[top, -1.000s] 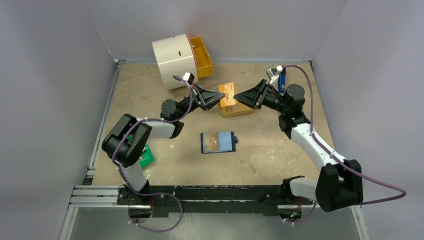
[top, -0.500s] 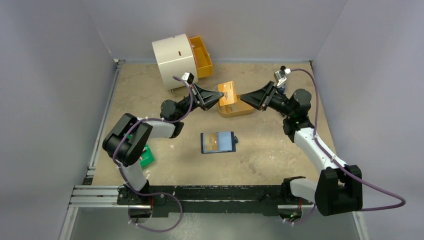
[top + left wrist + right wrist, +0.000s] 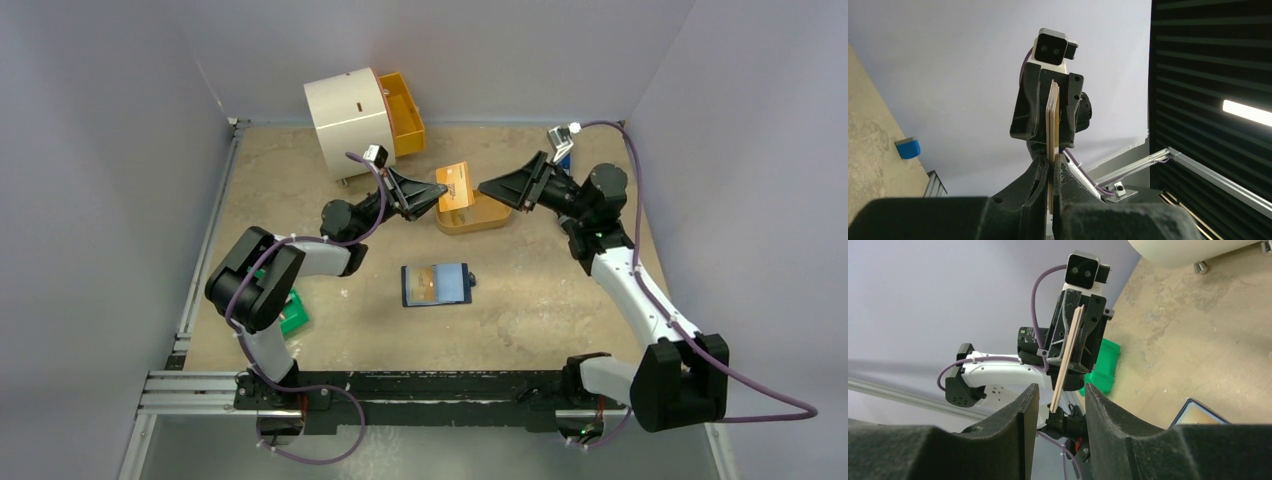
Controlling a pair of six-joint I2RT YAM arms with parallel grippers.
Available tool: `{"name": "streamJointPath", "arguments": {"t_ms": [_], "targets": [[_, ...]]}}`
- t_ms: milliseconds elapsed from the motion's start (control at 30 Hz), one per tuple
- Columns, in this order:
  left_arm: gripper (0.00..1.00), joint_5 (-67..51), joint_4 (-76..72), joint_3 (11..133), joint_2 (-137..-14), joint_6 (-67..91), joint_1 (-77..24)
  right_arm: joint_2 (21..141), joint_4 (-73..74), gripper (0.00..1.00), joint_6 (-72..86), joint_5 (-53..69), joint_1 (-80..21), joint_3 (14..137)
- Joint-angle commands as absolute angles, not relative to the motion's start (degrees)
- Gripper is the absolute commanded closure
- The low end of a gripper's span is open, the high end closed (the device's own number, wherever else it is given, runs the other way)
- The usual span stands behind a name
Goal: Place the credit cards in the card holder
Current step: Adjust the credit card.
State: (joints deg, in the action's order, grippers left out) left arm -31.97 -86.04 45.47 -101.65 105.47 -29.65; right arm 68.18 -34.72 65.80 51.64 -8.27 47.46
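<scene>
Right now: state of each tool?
Left tool: closed on a stack of cards.
Right tool: open, holding nothing, just clear of the cards.

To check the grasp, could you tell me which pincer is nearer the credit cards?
Left. The left pincer grips the credit cards by one edge; the right pincer, open, hangs just off their opposite side, not touching.
</scene>
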Motion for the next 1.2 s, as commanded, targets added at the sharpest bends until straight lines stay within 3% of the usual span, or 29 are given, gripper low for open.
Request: {"name": "streamJointPath", "arguments": {"t_ms": [0,467,1167], "targets": [[1.0,-31.7,-95.62,47.05,-100.95,106.08,-29.44,67.72,-28.01,0.59,59.0,53.62,-9.72,52.2],[1.0,-31.55,-95.78,46.98,-100.46,106.17,-29.44,68.36,-22.16,0.67,55.47,52.92,-11.98,52.68],[1.0,-31.82,-95.01,45.97,-100.18,104.87,-29.44,64.88,-29.37,0.64,61.42,48.85,-11.89,48.71]]}}
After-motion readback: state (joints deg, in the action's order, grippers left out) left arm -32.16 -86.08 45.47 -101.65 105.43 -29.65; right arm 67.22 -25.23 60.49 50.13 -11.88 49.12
